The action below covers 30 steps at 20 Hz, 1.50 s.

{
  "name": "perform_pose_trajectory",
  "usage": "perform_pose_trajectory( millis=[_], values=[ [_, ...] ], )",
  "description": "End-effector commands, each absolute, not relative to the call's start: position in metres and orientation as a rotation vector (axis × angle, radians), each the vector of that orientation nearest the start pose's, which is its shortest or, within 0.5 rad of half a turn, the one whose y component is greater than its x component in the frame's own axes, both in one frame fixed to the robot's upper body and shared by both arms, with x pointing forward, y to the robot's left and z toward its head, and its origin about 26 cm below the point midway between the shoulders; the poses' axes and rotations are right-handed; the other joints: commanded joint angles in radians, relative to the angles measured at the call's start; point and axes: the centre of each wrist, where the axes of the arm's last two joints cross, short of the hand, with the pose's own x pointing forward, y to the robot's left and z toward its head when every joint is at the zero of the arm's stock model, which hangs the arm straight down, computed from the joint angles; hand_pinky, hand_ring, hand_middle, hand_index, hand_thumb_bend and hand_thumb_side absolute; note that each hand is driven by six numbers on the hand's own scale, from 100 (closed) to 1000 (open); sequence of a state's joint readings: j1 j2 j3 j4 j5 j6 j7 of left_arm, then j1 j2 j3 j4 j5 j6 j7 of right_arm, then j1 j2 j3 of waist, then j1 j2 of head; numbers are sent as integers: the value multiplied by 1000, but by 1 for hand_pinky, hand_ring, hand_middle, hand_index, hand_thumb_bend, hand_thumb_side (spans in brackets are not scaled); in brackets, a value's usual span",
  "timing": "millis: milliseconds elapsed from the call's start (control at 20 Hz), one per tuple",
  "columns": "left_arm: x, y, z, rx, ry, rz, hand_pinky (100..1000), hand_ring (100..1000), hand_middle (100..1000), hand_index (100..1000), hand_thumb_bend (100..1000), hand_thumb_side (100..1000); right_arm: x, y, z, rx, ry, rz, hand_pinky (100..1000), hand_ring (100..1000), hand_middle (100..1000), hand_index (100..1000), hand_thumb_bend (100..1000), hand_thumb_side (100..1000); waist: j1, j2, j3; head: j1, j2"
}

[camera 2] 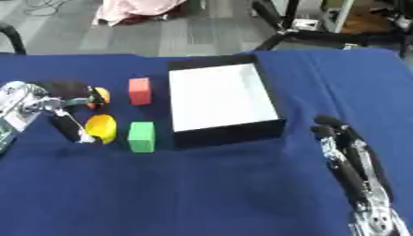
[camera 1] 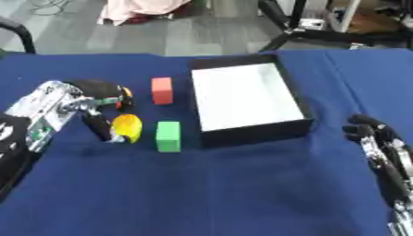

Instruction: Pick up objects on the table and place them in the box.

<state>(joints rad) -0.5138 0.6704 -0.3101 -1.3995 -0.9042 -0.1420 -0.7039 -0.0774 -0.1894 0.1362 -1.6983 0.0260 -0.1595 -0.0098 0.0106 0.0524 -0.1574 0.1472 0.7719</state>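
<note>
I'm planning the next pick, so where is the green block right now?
The green block lies on the blue table left of centre, just off the black box's near-left corner, right of the yellow object.

A table draped in dark blue cloth (camera 1: 209, 184) carried a black rectangular box with a white floor (camera 1: 242, 96), open at the top. Just left of the box lay a red rectangular block (camera 1: 162, 90), and nearer the camera a green rectangular block (camera 1: 168, 136). The robot's left hand (camera 1: 90, 103), black and silver, reached in from the left, its fingers spread on either side of a rounded yellow object (camera 1: 127, 127); a second yellow-orange piece (camera 1: 126, 97) showed beside its upper fingers. The right hand (camera 1: 379, 143) rested at the lower right, fingers straight and pointing up the table.
</note>
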Motion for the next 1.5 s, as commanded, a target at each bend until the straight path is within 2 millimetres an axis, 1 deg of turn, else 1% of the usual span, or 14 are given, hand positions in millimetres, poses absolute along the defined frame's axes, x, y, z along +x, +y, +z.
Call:
perform_pose_trajectory(
  millis=[50,250,500,700,950,1250,1500],
  values=[
    [387,319,150,804,-921,-1873,166,230,545,729,425,396,292,-240,50,-31,-1930,315,818,783,775,809,100,652,8,-23,0,1,-2],
    [387,322,153,825,-938,-1857,119,190,459,635,398,365,292,-240,50,-32,-1930,315,818,783,774,809,100,652,8,-24,0,0,-2],
    [387,324,163,885,-980,-1830,100,155,385,561,369,323,292,-241,50,-34,-1929,313,818,783,774,809,100,651,8,-25,2,-1,-2],
    [386,325,175,955,-1052,-1780,100,137,354,533,357,297,292,-241,50,-36,-1928,311,818,782,774,809,100,651,7,-26,3,-2,-2],
    [382,322,199,1038,-1140,-1746,100,129,341,522,366,277,292,-241,49,-38,-1926,310,817,782,774,809,100,651,8,-28,4,-3,-2],
    [376,308,233,1099,-1233,-1776,100,127,338,520,378,263,292,-241,49,-39,-1925,310,817,782,774,809,100,651,9,-30,4,-5,-2],
    [376,276,266,1118,-1354,-1850,100,128,343,523,400,247,291,-241,48,-36,-1921,314,816,782,773,808,100,651,10,-34,2,-4,-2]
  ],
)
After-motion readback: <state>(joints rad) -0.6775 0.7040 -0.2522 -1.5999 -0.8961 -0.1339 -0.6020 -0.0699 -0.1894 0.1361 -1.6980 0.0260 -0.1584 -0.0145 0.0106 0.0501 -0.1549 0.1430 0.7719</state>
